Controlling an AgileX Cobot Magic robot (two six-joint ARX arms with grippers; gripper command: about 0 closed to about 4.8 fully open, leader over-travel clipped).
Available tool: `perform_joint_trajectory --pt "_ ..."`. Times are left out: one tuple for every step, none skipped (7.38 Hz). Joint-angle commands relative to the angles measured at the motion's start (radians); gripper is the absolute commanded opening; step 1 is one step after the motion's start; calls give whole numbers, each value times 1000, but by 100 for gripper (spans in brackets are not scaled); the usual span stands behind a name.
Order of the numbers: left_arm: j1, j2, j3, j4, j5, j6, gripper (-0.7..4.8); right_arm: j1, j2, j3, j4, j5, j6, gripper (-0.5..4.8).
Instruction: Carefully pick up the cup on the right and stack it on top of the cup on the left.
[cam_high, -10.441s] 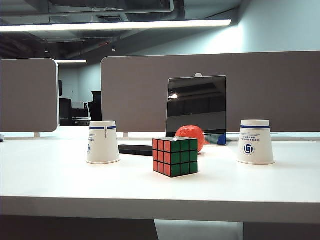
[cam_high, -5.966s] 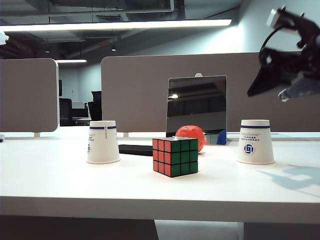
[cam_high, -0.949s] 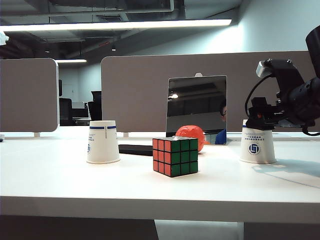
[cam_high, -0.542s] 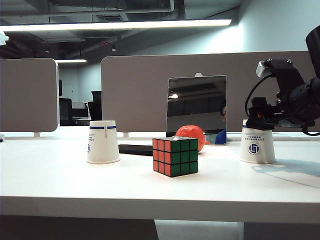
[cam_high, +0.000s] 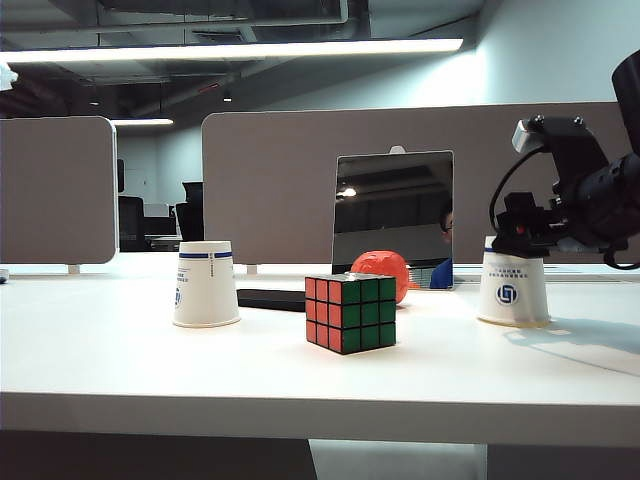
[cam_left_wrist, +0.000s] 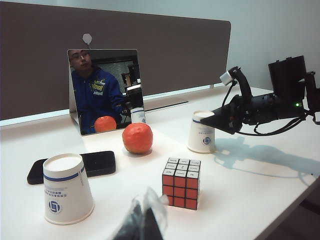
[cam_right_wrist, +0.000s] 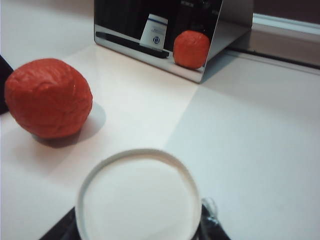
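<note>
- The right cup (cam_high: 513, 290) stands upside down on the white table (cam_high: 200, 370), well to the right of the Rubik's cube (cam_high: 350, 312), with the mirror (cam_high: 392, 215) behind and between them.
- The right gripper (cam_high: 520, 238) sits at the top of the right cup, its jaws on either side of the upturned base (cam_right_wrist: 140, 197); they grip the cup.
- In the exterior view the cup leans slightly, one edge of its rim barely off the table.
- The left cup (cam_high: 205, 284) stands inverted well to the left of the cube, apart from the right cup.
- The orange ball (cam_high: 382, 272) lies just behind the cube; a black phone (cam_high: 270, 299) lies behind and left of it.
- The left gripper (cam_left_wrist: 145, 220) hangs near the cube, its tips close together; it is shut and holds nothing.
</note>
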Motion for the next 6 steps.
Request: perform_joint_trajectory --pt "0 0 3 13 5 -3 -5 0 -2 6 108 -55 81 272" --pt "0 1 3 13 5 -3 -5 3 -3 7 169 -128 117 272" --pt "0 1 3 13 5 -3 -5 24 -3 11 219 -159 126 273" --pt "0 0 3 13 5 -3 -5 40 -3 18 234 -180 131 273" --pt "0 1 3 13 5 -3 -5 108 -3 79 240 -217 133 273" --pt "0 0 3 13 4 -3 -5 171 -3 156 211 -229 133 273"
